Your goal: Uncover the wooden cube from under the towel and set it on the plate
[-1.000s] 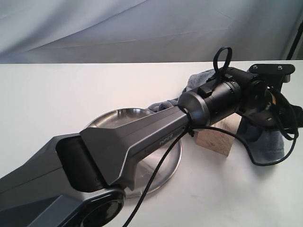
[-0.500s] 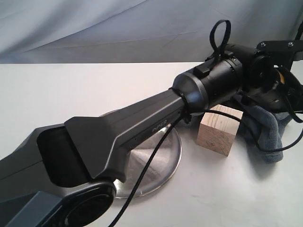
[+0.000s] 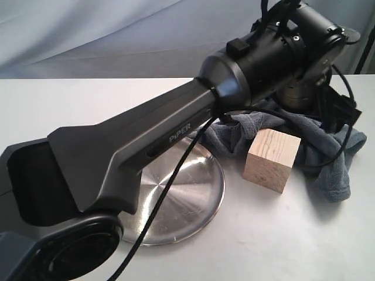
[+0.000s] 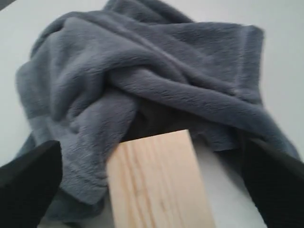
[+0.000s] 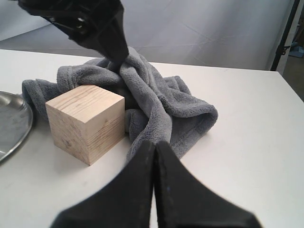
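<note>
The wooden cube [image 3: 272,159] stands bare on the white table, just right of the steel plate [image 3: 193,199]. The blue-grey towel [image 3: 328,149] lies crumpled behind it and to its right, touching its back. My left gripper [image 4: 149,152] hangs open above the cube [image 4: 156,183] and towel [image 4: 142,71], a dark finger [image 4: 28,185] on each side and nothing held. My right gripper [image 5: 154,148] is shut and empty, high over the table. It points at the towel's [image 5: 166,99] near fold, with the cube [image 5: 85,121] beside it.
The long left arm [image 3: 152,140] crosses over the plate and hides its far rim. A grey curtain [image 3: 117,35] hangs behind the table's back edge. The plate's rim [image 5: 14,123] shows at the edge of the right wrist view.
The left arm has risen from low over the towel to well above it. The towel now lies heaped behind the cube, which shows more fully.
</note>
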